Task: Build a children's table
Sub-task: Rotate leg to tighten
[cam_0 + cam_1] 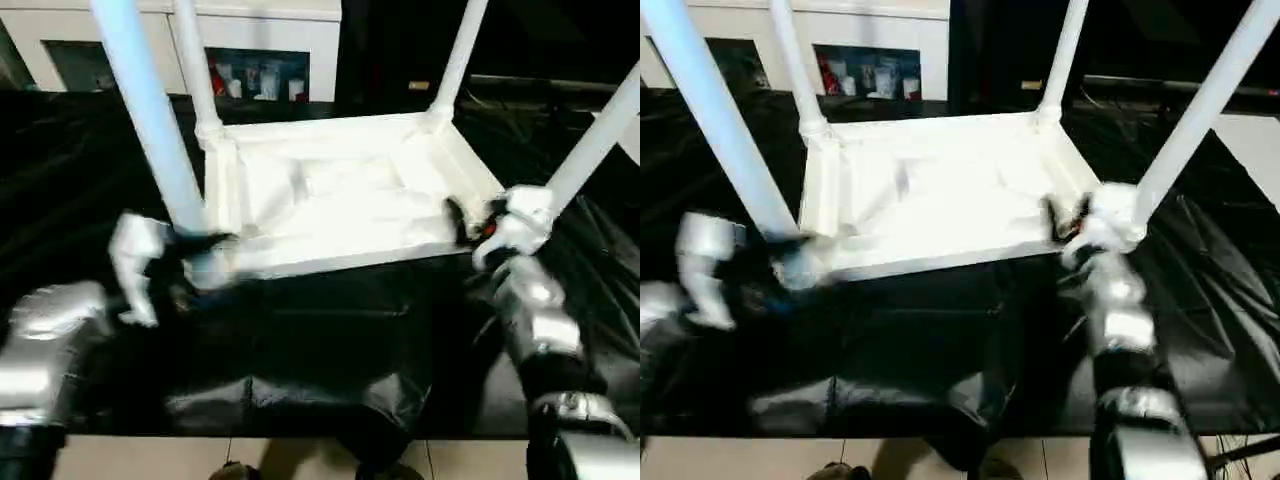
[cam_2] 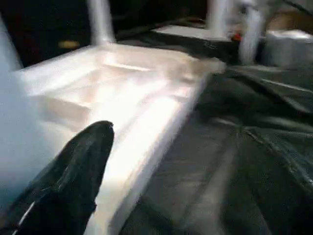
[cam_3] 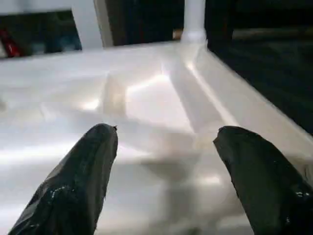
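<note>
Tabletop lay upturned, four legs socketed | left gripper at 8 o'clock, spread wide | right gripper half open over ribs.

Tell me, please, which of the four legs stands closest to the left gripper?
The near-left leg, rising from the tabletop corner right beside the left gripper; the other three stand at the far corners and by the right gripper.

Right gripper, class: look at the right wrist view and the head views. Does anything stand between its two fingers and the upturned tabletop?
Nothing visible does. The right gripper is open, and the bare ribbed underside of the tabletop lies straight ahead between its black fingers. In the head view it sits at the near right corner, beside the leg standing there.
</note>
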`<state>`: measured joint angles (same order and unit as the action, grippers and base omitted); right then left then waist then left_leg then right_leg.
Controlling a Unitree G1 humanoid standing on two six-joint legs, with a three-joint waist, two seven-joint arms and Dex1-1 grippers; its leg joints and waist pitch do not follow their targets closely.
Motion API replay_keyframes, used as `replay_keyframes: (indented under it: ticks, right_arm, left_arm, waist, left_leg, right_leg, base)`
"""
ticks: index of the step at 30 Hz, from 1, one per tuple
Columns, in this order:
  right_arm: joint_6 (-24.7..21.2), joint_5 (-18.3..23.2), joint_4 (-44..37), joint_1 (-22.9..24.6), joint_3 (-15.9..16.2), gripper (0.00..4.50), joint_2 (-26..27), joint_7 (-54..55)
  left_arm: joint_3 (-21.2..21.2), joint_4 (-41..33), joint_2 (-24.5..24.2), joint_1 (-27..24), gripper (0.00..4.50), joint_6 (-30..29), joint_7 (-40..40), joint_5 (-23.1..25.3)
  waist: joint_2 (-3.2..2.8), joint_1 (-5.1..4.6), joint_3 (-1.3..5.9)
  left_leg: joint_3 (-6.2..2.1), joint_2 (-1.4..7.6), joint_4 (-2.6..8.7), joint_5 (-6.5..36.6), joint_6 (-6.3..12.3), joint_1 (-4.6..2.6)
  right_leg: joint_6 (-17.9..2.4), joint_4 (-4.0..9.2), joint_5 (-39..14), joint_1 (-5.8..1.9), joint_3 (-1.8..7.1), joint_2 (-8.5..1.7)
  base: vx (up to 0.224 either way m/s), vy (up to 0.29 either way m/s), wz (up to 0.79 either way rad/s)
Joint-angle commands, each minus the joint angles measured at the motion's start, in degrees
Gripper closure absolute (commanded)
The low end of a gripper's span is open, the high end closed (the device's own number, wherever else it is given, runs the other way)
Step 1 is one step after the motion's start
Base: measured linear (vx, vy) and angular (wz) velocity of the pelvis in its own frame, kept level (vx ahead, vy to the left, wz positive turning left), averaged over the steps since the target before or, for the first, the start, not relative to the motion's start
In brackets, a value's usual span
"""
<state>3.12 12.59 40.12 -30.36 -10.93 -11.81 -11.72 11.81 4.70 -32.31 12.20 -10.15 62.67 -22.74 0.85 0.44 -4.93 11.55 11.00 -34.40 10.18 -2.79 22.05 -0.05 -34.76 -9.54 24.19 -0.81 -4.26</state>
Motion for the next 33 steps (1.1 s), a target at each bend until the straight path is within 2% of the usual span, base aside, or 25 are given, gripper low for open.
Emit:
replay_keyframes:
  ticks: [1,3,4,11,12,13,14,16,19,20,25,27,28,31,33]
  right_arm:
    - [-0.53,-0.62,-2.01,1.11,-0.02,0.89,-0.15,0.08]
    - [-0.5,-0.39,-3.14,2.52,-0.05,0.89,0.14,0.04]
    - [-0.56,-0.3,-3.61,3.0,-0.14,0.89,0.22,0.07]
    - [-1.11,0.02,-5.83,5.66,-1.08,0.89,-0.72,0.2]
    - [-1.33,-0.15,-6.0,6.1,-1.13,0.89,-1.15,0.29]
    - [-1.5,-0.2,-6.27,6.51,-1.17,0.89,-1.5,0.35]
    - [-1.5,-0.2,-6.27,6.51,-1.17,0.89,-1.5,0.35]
    - [-1.72,-0.25,-6.65,7.0,-1.21,0.89,-1.85,0.35]
    - [-3.15,-0.39,-8.51,9.14,-1.08,0.89,-2.52,0.02]
    - [-3.31,-0.42,-8.84,9.47,-1.1,0.89,-2.55,0.08]
    - [-4.12,-0.57,-10.39,11.31,-0.88,0.89,-2.57,0.3]
    - [-4.94,-0.52,-12.12,13.15,-0.45,0.89,-3.06,-0.79]
    - [-5.38,-0.25,-12.89,14.11,-0.46,0.89,-3.42,-1.4]
    - [-5.93,0.05,-14.23,16.02,-1.15,0.89,-4.23,-1.38]
    - [-6.59,0.07,-14.33,16.29,-1.31,0.89,-4.4,-1.3]
  left_arm:
    - [2.15,0.81,-2.15,0.31,0.02,0.29,0.38,-0.51]
    - [1.75,1.58,-3.82,-0.88,0.02,0.68,1.87,0.04]
    - [1.66,2.02,-4.03,-1.21,0.02,1.24,2.01,0.37]
    - [3.69,4.62,-2.43,-1.1,0.02,1.39,0.89,-2.17]
    - [3.91,4.91,-2.25,-1.51,0.02,2.68,1.45,-2.46]
    - [4.26,5.51,-2.19,-1.71,0.02,4.08,2.08,-2.48]
    - [4.26,5.51,-2.19,-1.71,0.02,4.08,2.08,-2.48]
    - [5.2,6.11,-2.18,-1.83,0.02,4.87,2.48,-3.0]
    - [7.97,6.6,-4.49,-3.37,0.02,1.44,6.62,-7.43]
    - [8.25,6.56,-4.84,-3.54,0.02,0.31,7.32,-8.3]
    - [8.38,10.58,-5.33,-1.67,0.02,1.62,5.03,-6.89]
    - [9.14,12.97,-6.1,-0.57,0.02,-0.1,4.83,-7.72]
    - [9.59,13.8,-6.59,-0.38,0.02,-0.47,5.14,-7.96]
    - [10.8,15.07,-7.85,-0.52,0.02,-0.67,5.39,-8.22]
    - [11.73,16.7,-7.74,0.55,0.02,0.63,5.16,-8.65]
  waist:
    - [-0.38,0.05,3.9]
    - [-0.39,0.05,3.89]
    - [-0.76,0.06,3.79]
    - [-0.66,0.17,3.64]
    - [-0.8,0.12,3.57]
    - [-0.66,0.05,3.53]
    - [-0.95,0.11,3.45]
    - [-0.74,-0.07,3.49]
    - [-0.69,-0.15,3.42]
    - [-0.73,-0.23,3.43]
    - [-0.87,-0.08,3.26]
    - [-0.84,0.09,3.25]
    - [-1.02,0.17,3.39]
    - [-0.76,0.09,3.43]
    - [-0.46,-0.02,3.18]
  left_leg:
    - [-0.64,1.26,4.51,15.68,-0.25,-1.51]
    - [-0.68,1.33,4.54,15.72,-0.19,-1.56]
    - [-0.65,1.39,4.64,15.98,-0.3,-1.67]
    - [-0.58,1.33,4.72,17.38,-0.97,-1.64]
    - [-0.63,1.34,4.75,17.69,-1.01,-1.66]
    - [-0.64,1.32,4.79,18.23,-1.0,-1.61]
    - [-0.74,1.32,4.85,18.48,-1.05,-1.64]
    - [-0.73,1.33,4.85,18.53,-1.15,-1.57]
    - [-0.64,1.25,4.83,18.28,-1.01,-1.48]
    - [-0.6,1.26,4.82,18.6,-0.79,-1.66]
    - [-0.65,1.41,5.01,19.49,-0.86,-1.86]
    - [-0.68,1.41,5.07,19.64,-1.07,-1.88]
    - [-0.74,1.46,5.09,19.56,-1.27,-1.96]
    - [-0.73,1.41,5.07,18.86,-1.03,-1.72]
    - [-0.69,1.4,5.11,19.67,-0.87,-1.68]
  right_leg:
    - [-10.71,3.75,-14.87,-1.99,1.29,-1.75]
    - [-10.5,3.75,-14.62,-1.93,1.39,-1.82]
    - [-10.9,3.72,-14.4,-1.82,1.42,-1.89]
    - [-11.02,3.92,-15.01,-1.86,1.53,-1.94]
    - [-10.95,3.94,-15.35,-1.8,1.53,-1.96]
    - [-10.59,4.09,-16.24,-1.8,1.52,-1.9]
    - [-10.45,4.16,-16.65,-1.76,1.53,-1.98]
    - [-10.32,4.13,-16.46,-1.82,1.5,-1.91]
    - [-10.51,4.07,-16.17,-1.8,1.57,-1.92]
    - [-10.65,4.14,-16.27,-1.65,1.55,-1.75]
    - [-10.83,4.19,-16.75,-1.46,1.56,-1.82]
    - [-10.29,4.26,-17.24,-1.54,1.62,-1.88]
    - [-10.25,4.19,-17.03,-1.59,1.63,-1.95]
    - [-10.76,4.17,-15.77,-1.78,1.63,-1.98]
    - [-10.8,4.38,-17.41,-1.62,1.62,-1.98]
  base:
    - [0.0,0.0,0.0]
    - [0.0,0.0,0.0]
    - [0.0,0.0,0.0]
    - [0.0,0.0,0.0]
    - [0.0,0.0,0.0]
    - [0.0,0.0,0.0]
    - [0.0,0.0,0.0]
    - [0.0,0.0,0.0]
    - [0.0,0.0,0.0]
    - [0.0,0.0,0.0]
    - [0.0,0.0,0.0]
    - [0.0,0.0,0.0]
    - [0.0,0.0,0.0]
    - [0.0,0.0,0.0]
    - [0.0,0.0,0.0]
